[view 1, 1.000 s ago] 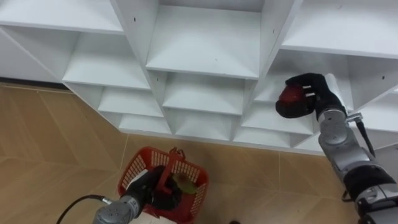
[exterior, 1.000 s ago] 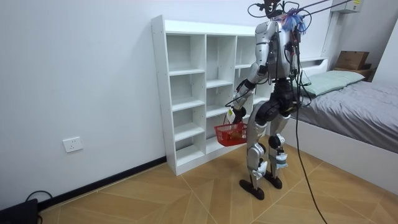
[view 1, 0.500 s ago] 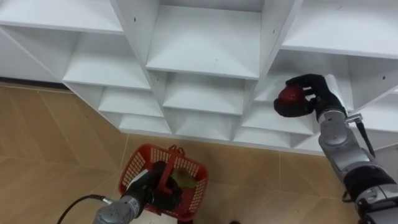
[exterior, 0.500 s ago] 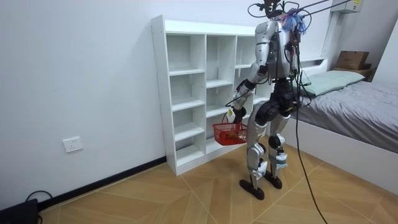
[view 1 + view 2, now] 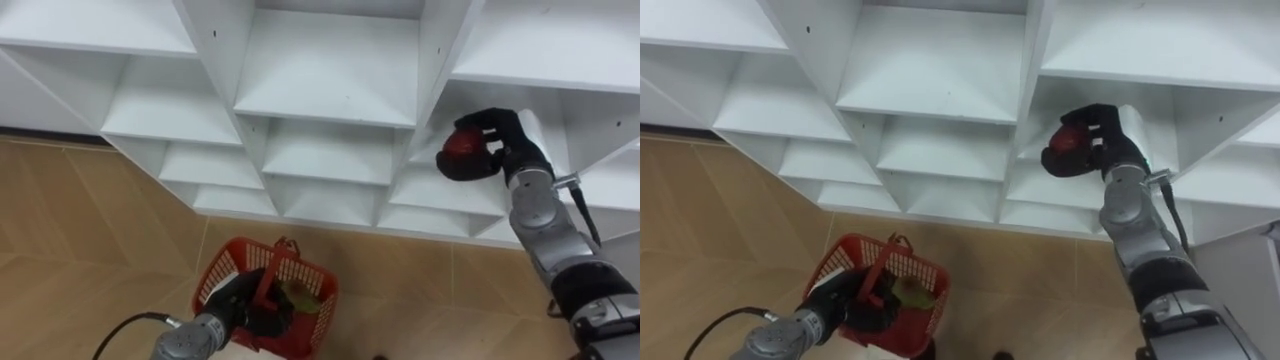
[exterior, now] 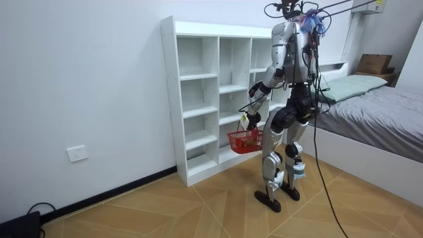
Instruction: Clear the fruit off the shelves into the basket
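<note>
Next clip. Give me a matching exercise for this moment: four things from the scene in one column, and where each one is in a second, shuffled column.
Things:
1. red fruit
2. red basket
3. greenish fruit
4. bed

Places:
a. lying inside the red basket
b. hanging by its handle from the left hand, above the wooden floor
c. at the room view's right, beside the robot
d. clasped in the right hand, in front of the white shelf unit

Pairs: 1-d, 2-b, 3-a, 4-c
</note>
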